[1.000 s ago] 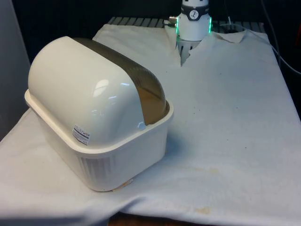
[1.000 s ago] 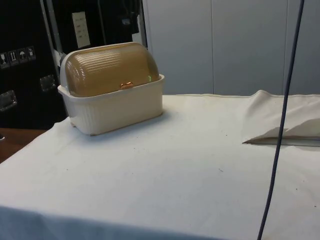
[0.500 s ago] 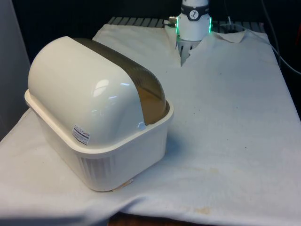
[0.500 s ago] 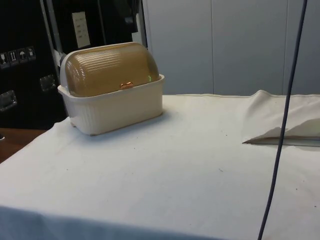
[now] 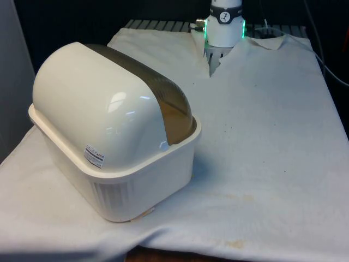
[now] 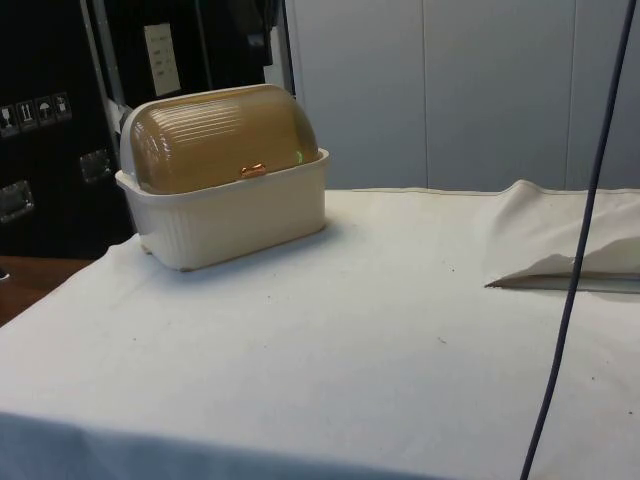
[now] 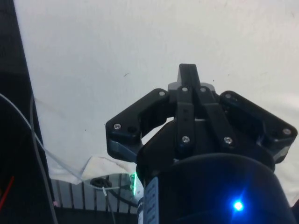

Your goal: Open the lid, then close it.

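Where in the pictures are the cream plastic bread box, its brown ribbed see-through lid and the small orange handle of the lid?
cream plastic bread box [image 6: 240,220]: side view, on its ribbed front wall.
brown ribbed see-through lid [image 6: 215,135]: side view, on the curved front.
small orange handle [image 6: 254,171]: side view, at the lid's lower edge.

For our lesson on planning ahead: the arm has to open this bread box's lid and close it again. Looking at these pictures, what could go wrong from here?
1. The small copper handle sits low on the closed amber lid; the gripper could slip off it.
2. The bread box rests on loose, wrinkled white cloth, so pushing the lid may slide the box.
3. In the front view the box's cream back hides the handle.
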